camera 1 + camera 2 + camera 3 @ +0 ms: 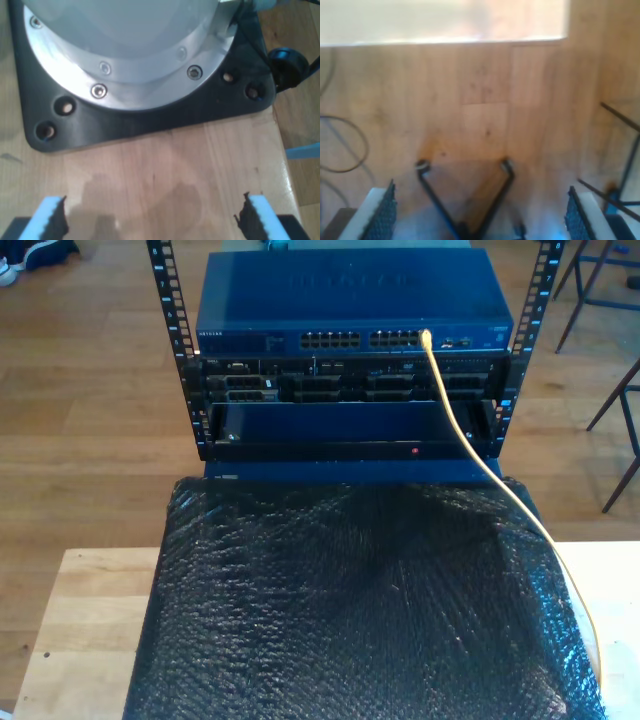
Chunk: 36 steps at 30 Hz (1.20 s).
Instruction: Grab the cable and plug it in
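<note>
Black bubble wrap fills the exterior view's foreground over a wooden table. The cable runs from the lower right edge up to a port on the switch, upper centre; it looks already seated. My first gripper hangs wide open, empty, over an arm base. My second gripper is likewise wide open, empty, above floor. Confirm seating before regrasping.

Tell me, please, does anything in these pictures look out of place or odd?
Nothing looks damaged. The yellow cable is already plugged into the blue switch and trails loosely over the black bubble wrap.
</note>
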Each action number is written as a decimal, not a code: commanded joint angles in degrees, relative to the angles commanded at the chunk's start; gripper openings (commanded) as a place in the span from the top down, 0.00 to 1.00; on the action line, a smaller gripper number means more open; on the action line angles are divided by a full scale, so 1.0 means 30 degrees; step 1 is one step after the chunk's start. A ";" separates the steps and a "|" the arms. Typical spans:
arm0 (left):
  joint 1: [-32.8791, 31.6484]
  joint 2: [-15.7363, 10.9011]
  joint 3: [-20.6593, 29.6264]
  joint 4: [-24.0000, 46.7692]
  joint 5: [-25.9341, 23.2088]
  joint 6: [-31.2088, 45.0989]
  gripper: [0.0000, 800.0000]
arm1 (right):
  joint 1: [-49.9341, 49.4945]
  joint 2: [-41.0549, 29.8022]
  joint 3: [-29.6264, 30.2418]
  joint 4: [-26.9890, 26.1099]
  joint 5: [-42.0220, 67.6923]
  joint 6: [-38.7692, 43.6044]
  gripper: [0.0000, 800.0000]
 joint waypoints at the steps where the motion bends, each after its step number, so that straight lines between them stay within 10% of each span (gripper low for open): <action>1: 0.0000 0.0000 0.0000 0.0000 0.0000 0.0000 0.00 | -0.0498 -0.0176 0.0088 0.0000 0.0527 -0.0557 0.00; 18: 0.0000 0.0000 0.0000 0.0000 0.0000 0.0000 0.00 | -0.8615 -0.3634 0.2403 -0.0117 0.5949 -0.9582 0.00; 36: 0.0000 0.0000 0.0000 0.0000 -0.0029 0.0000 0.00 | -1.1839 -0.5919 0.5773 -0.2051 0.6535 -1.3333 0.00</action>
